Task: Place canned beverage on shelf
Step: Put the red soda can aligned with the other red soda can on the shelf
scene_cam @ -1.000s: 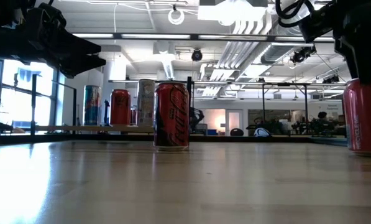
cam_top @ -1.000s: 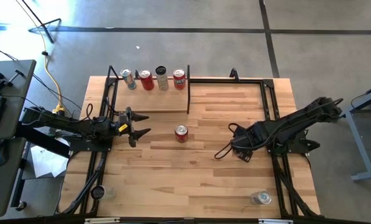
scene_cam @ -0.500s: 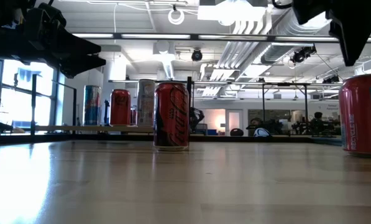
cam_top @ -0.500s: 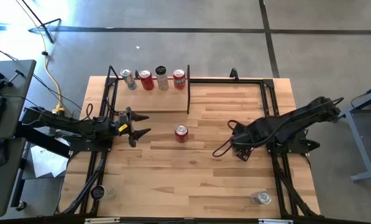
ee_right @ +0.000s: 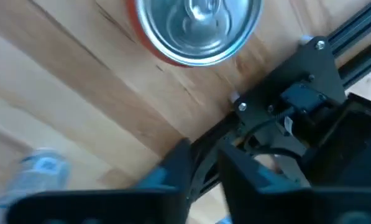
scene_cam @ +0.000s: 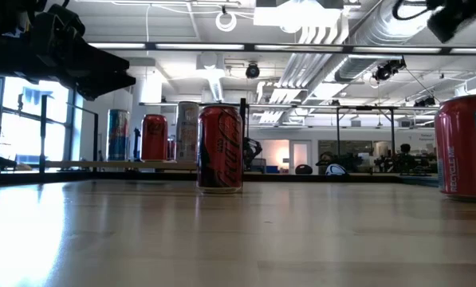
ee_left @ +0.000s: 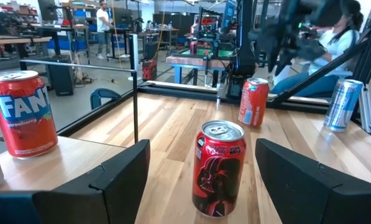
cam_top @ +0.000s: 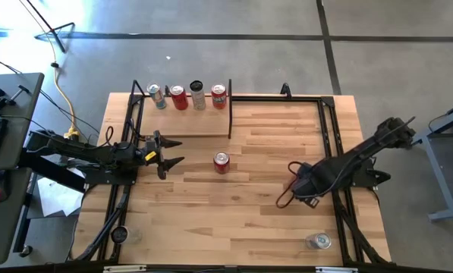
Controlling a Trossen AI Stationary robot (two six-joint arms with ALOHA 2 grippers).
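High view shows the dark red aluminium drinks can [cam_top: 221,161] standing upright near the middle of the planked wooden bench [cam_top: 234,220], just in front of the pale-wood shelf board with thin black uprights [cam_top: 182,117], where four more cans [cam_top: 180,97] already stand in a row along the back. From the left wrist view the same can [ee_left: 218,167] is a smooth, printed cylinder with a bright lid and pull tab. It is probably stiff if full, thin-walled and easy to dent if squeezed hard, and slick on its sides. It looks tall for its base, so a nudge near the rim could tip it. The best hold seems to be across the middle of the body, one finger on each side, squarely and low enough to keep it steady.

The left end effector [cam_top: 165,154] hovers just left of the can at the shelf's front edge, its fingers [ee_left: 120,180] spread wide and empty, with the can just beyond their tips, not touched.

The right end effector [cam_top: 296,193] is well off to the right over the bench, close to a red can, holding nothing. Its fingers [ee_right: 173,177] look close together, though I cannot tell how fully.

A silver can [cam_top: 318,241] stands at the near right corner.
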